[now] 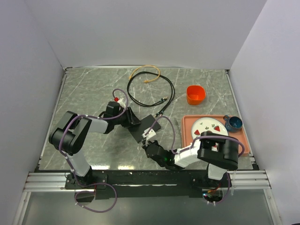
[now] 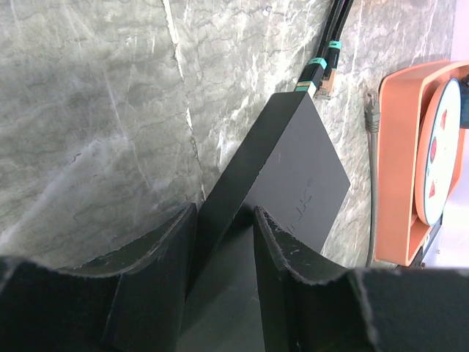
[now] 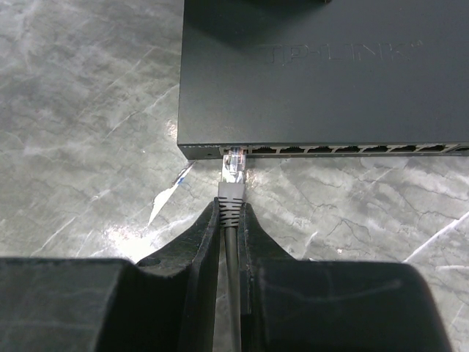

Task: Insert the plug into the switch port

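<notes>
Jaws of the right gripper stand nearly together, clamped on the grey cable just behind its clear plug. Straight ahead of them the plug's tip meets the leftmost socket of the switch, whose lid bears faint raised lettering that seems to read TP-LINK. Jaws of the left gripper, partly apart, pinch the switch's thin edge between them, the box stretching away ahead. Both arms lie low over the table, the right arm folded, the left arm extended.
</notes>
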